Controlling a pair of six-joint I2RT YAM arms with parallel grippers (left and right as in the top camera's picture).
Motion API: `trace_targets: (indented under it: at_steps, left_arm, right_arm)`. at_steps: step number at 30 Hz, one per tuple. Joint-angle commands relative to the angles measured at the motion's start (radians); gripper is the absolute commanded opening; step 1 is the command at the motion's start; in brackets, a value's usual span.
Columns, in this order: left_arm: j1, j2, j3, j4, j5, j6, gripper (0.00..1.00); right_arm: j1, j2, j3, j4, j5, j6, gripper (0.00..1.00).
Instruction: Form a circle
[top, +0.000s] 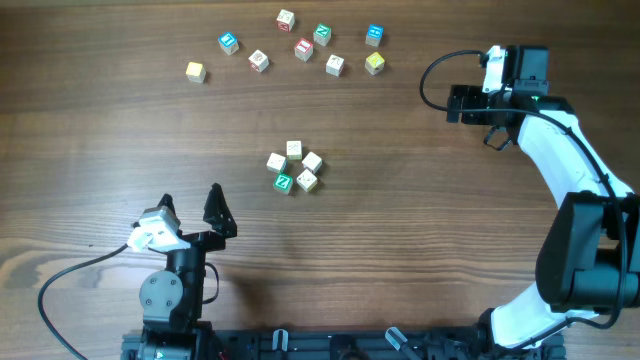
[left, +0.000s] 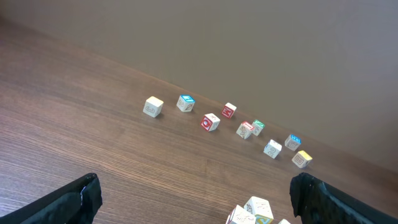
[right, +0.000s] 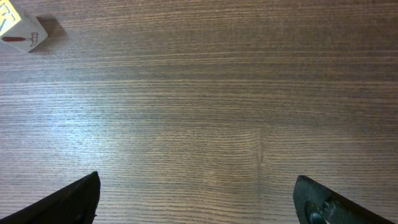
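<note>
Fingers (top: 216, 203) of the left gripper (top: 190, 198) stand spread wide and empty, and the right gripper (top: 452, 104) is likewise released, holding nothing; both arms sit well apart from the blocks. Mid-table between them lies the circle (top: 294, 167), five cubes in a tight ring with the green Z cube (top: 285, 183) on its near side. The task looks finished, with the arms standing clear so as not to nudge it, and the spare cubes (top: 303, 48) at the far side seem unneeded.

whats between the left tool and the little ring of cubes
Nothing: in the overhead view only bare table lies between the left tool and the ring of cubes.
</note>
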Motion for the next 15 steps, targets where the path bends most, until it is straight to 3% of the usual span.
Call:
trace_targets:
  at_steps: [1, 15]
  left_arm:
    - [0.008, -0.007, -0.002, -0.004, -0.013, 0.021, 1.00]
    - [0.008, -0.007, -0.002, -0.004, -0.013, 0.021, 1.00]
  right_arm:
    - [0.002, 0.007, 0.013, 0.003, 0.000, 0.007, 1.00]
    - [-0.004, 0.007, 0.013, 0.003, -0.011, 0.006, 1.00]
